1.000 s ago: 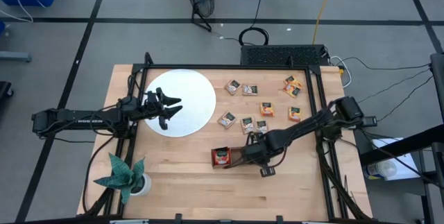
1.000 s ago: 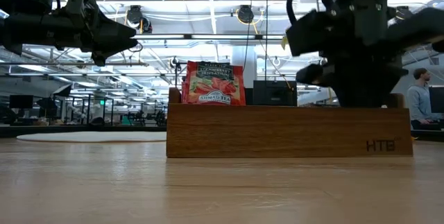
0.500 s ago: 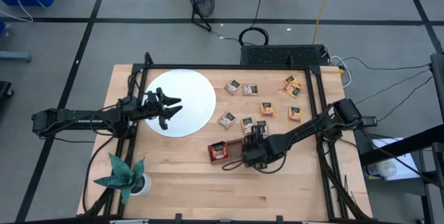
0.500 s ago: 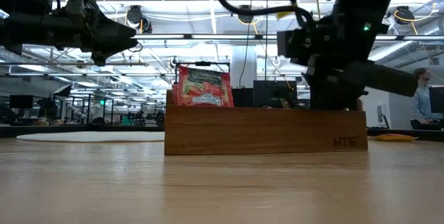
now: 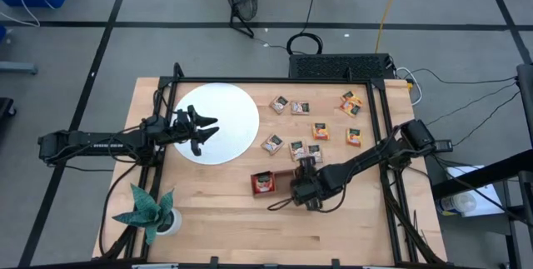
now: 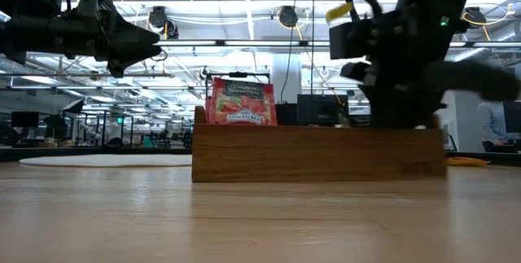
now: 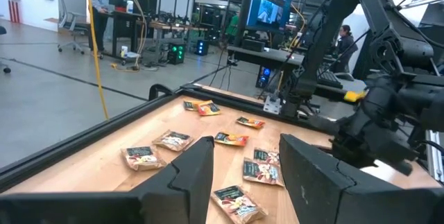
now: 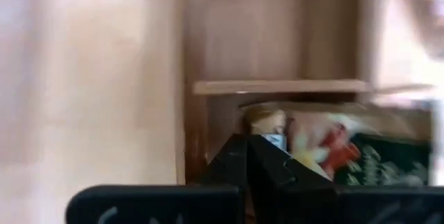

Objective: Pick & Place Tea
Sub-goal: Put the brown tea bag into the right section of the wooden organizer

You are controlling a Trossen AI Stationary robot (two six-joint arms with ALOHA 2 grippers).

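A wooden tray [image 5: 281, 183] sits near the middle of the table [image 5: 216, 219], seen from above. One red tea sachet [image 5: 265, 183] stands in the tray's compartment at its 9 o'clock end; judging by this, the task is barely begun. About nine more sachets [image 5: 320, 131] lie loose on the table, at 12 to 2 o'clock from the tray. The right gripper [image 5: 301, 192] is pressed against the tray's 3 o'clock end, its fingers closed and their tips on a sachet in the compartment there; the red sachet lies farther off at 9 o'clock, beyond an empty compartment. The left gripper [image 5: 204, 130] hovers over a white disc [image 5: 229, 115] at 10 o'clock, fingers parted and empty, well apart from all the tea.
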